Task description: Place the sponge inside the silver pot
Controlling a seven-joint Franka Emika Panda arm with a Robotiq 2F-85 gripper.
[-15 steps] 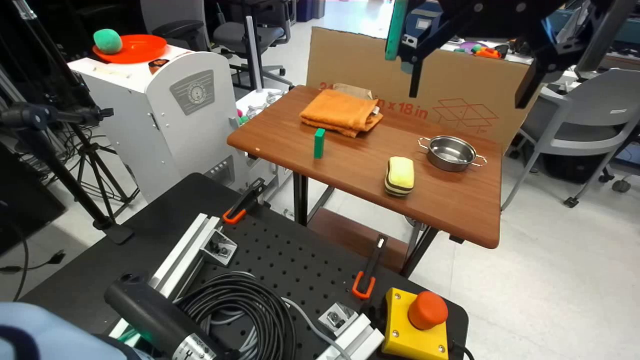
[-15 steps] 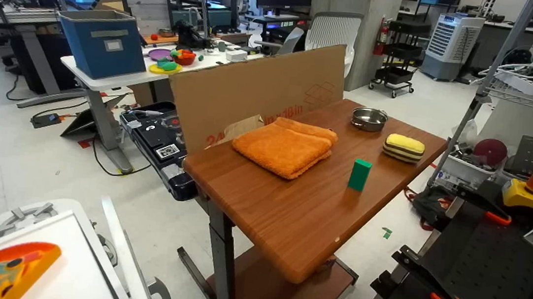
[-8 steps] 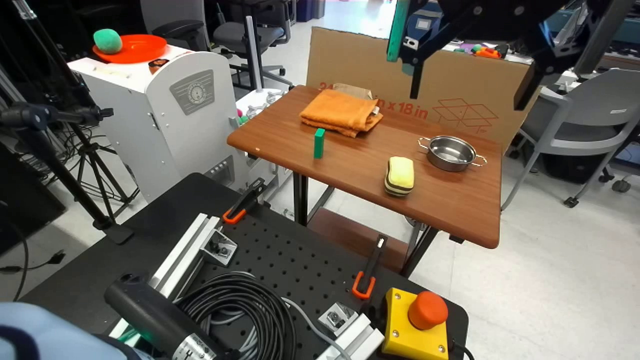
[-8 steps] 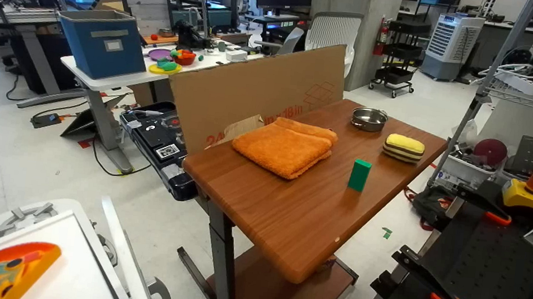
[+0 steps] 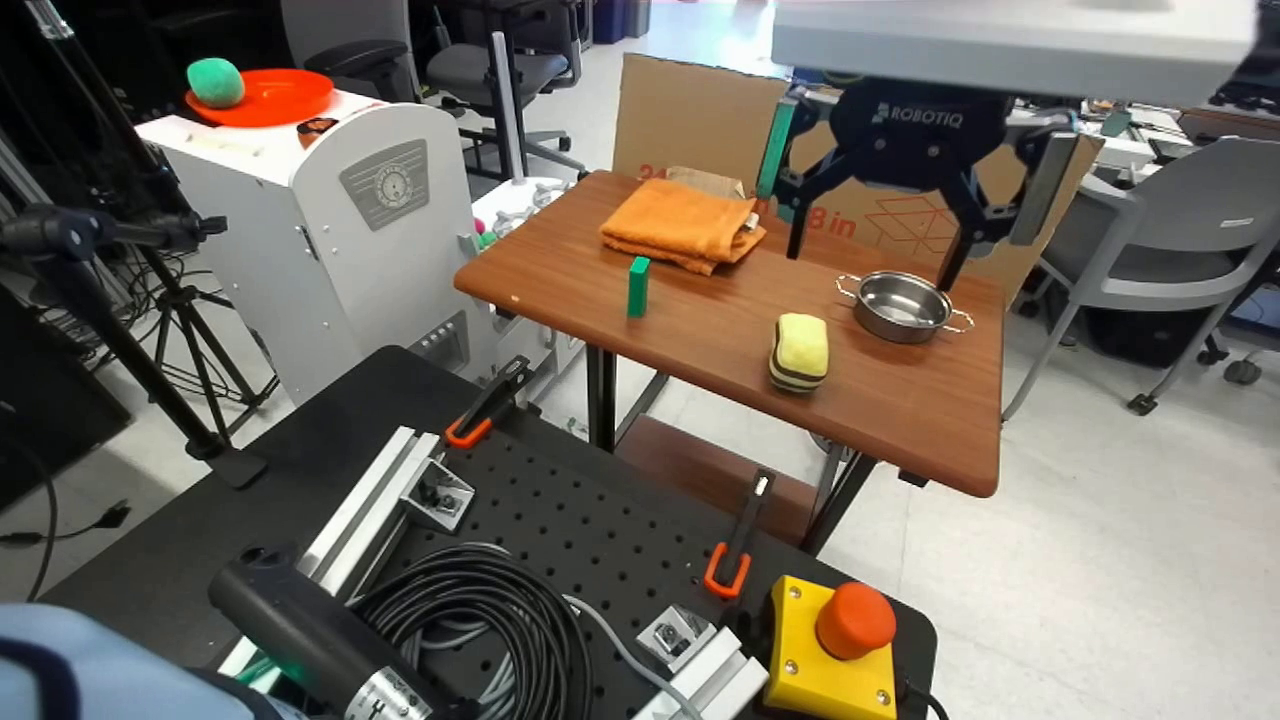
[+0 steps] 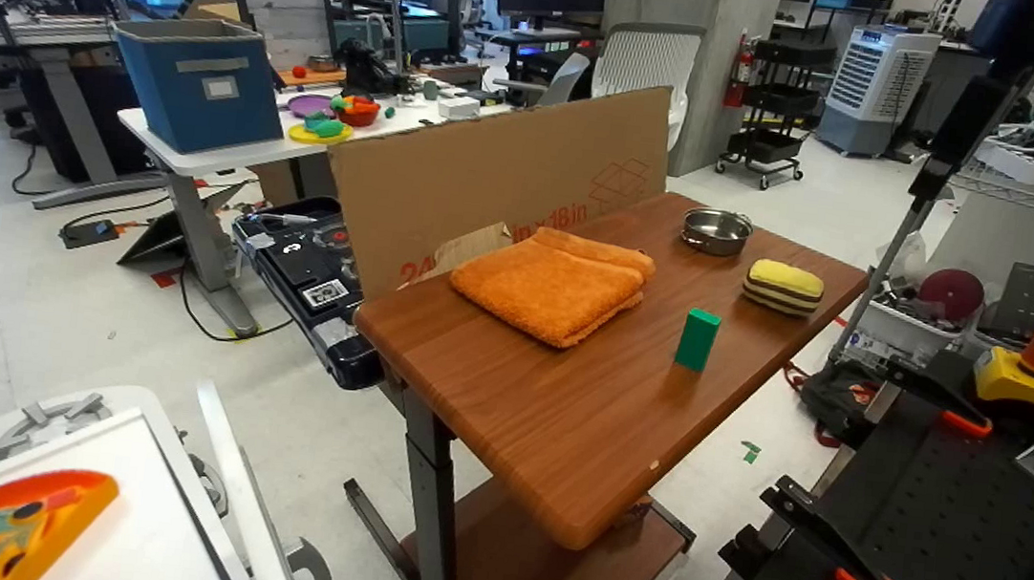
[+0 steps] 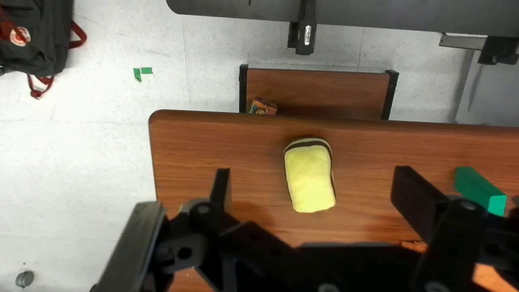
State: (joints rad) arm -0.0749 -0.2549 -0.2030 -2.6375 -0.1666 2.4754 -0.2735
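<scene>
A: Where is the soft, pale yellow, rectangular sponge [image 5: 800,348] with dark-striped sides?

B: It rests on the brown wooden bench [image 5: 900,420], near its edge, near but apart from the shallow, round, shiny metal pot [image 5: 900,318].

A: How much is done?

B: None of the placing, it seems. Grasping, lifting, carrying and releasing are all left.

A: And the black two-fingered pincer [image 5: 868,268]?

B: It hangs above the bench, fingers [image 7: 415,198] spread wide, with nothing in its hold. Lining up on the sponge looks like the step in hand.

A: Do the views agree?

B: Not fully. The wrist view frames the sponge between the spread fingers, hard to read from outside; but there the pot cannot be made out, with the pincer's own parts in front. Both exterior views show the pot plainly, and the folded, fuzzy orange cloth [image 6: 556,285] whole, where the wrist view gives only scraps of orange.
</scene>
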